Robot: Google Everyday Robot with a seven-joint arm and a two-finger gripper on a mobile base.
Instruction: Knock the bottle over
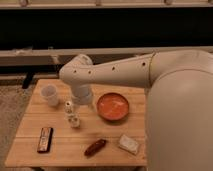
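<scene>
The bottle (74, 120) is small, slim and pale. It stands upright near the middle of the wooden table (65, 150), left of the orange bowl. My arm reaches in from the right, and its white wrist hangs over the table. My gripper (69, 106) points down just above and slightly to the right of the bottle, very close to it or touching it. I cannot tell which. Part of the bottle's top merges with the gripper in this view.
A white cup (49, 95) stands at the back left. An orange bowl (113, 106) sits to the right of the bottle. A dark flat bar (45, 139), a reddish-brown oblong thing (95, 147) and a pale packet (129, 144) lie near the front edge.
</scene>
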